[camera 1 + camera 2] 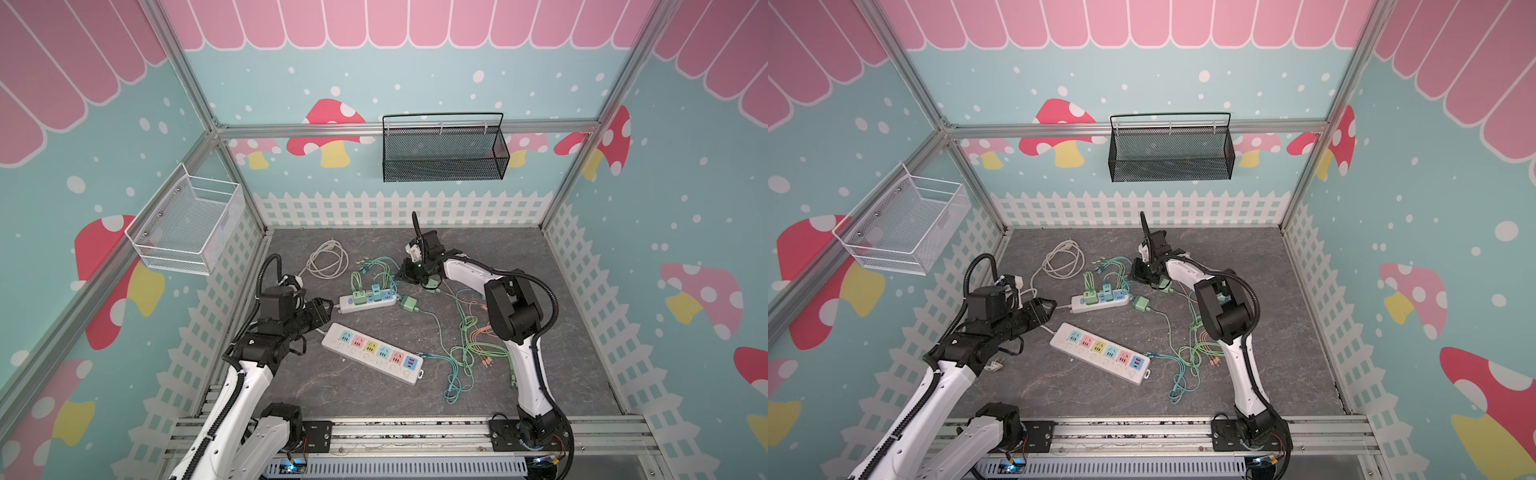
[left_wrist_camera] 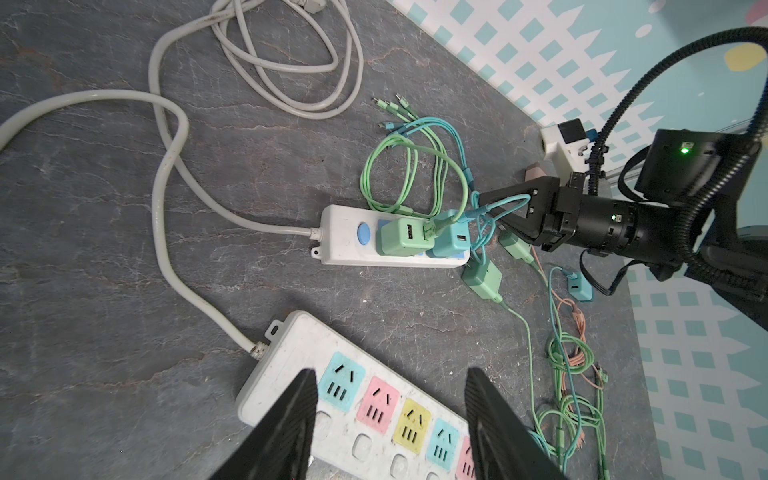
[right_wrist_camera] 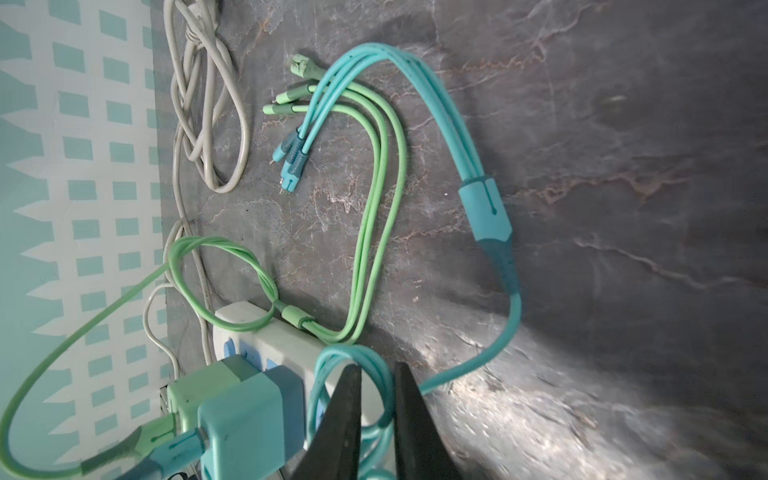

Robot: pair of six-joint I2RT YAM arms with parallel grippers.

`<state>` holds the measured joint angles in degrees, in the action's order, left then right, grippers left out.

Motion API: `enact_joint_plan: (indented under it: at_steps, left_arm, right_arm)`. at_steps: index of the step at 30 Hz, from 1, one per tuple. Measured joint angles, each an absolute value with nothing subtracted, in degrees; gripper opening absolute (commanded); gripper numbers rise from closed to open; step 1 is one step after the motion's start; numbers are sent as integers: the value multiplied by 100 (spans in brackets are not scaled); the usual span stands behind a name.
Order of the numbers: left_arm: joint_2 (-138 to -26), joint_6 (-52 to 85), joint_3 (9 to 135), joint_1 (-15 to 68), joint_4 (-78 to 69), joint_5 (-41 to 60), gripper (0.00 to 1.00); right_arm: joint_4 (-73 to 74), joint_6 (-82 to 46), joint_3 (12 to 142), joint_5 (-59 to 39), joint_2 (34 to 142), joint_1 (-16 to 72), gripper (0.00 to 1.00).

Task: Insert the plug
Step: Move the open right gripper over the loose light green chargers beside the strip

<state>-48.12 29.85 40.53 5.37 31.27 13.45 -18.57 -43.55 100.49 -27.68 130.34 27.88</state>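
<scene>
1. A black metal mesh basket [image 1: 442, 153] [image 1: 1169, 153] with a thin wire rail on top hangs on the back wall in both top views. It sits against a horizontal aluminium frame bar [image 1: 291, 131].
2. A white wire-mesh basket [image 1: 178, 232] is fixed to the left wall, above the floor level.
3. A dark grey, marble-veined tabletop [image 1: 340, 399] forms the floor.
4. The walls are pale teal with white dots and red-and-yellow mushroom prints [image 1: 328, 124]. A white picket fence print [image 1: 399, 208] runs along the bottom and a pink scalloped band [image 1: 374, 20] across the top.
5. A ribbed aluminium rail [image 1: 415, 432] runs along the near edge.
</scene>
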Motion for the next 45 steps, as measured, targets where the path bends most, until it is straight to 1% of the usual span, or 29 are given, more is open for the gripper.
enact_joint_plan:
  at_steps: [2, 7, 12, 21, 29, 34, 39, 45]
  left_arm:
    - [-4812, 2974, 4053, 537, 3127, 1345, 57]
    - [-4847, 2971, 4053, 537, 3124, 1343, 56]
    - [-4886, 2969, 4056, 537, 3124, 1341, 56]
    - [-4884, 2952, 4056, 537, 3122, 1282, 56]
    - [-4825, 2952, 4053, 537, 3122, 1236, 56]
    - [-4803, 2952, 4053, 537, 3122, 1214, 56]
    - [-4718, 2952, 4053, 537, 3122, 1212, 56]
    - [-4687, 2952, 4047, 537, 3120, 1214, 56]
  right_arm:
    - [-1883, -4327, 10125, -2766, 13080, 2821, 13]
    - [-1898, -4180, 10269, -2788, 13085, 2862, 3]
    - [-1909, -3929, 10549, -2751, 13089, 2877, 0]
    - [-1879, -3249, 11677, -2670, 13218, 2917, 0]
    - [-1841, -2770, 12608, -2711, 13791, 3081, 0]
    - [-1887, -2722, 13137, -2679, 14221, 3205, 0]
    - [-2147, -2718, 13194, -2362, 14424, 3229, 0]
    - [-2268, -2650, 12761, -1868, 14418, 3214, 0]
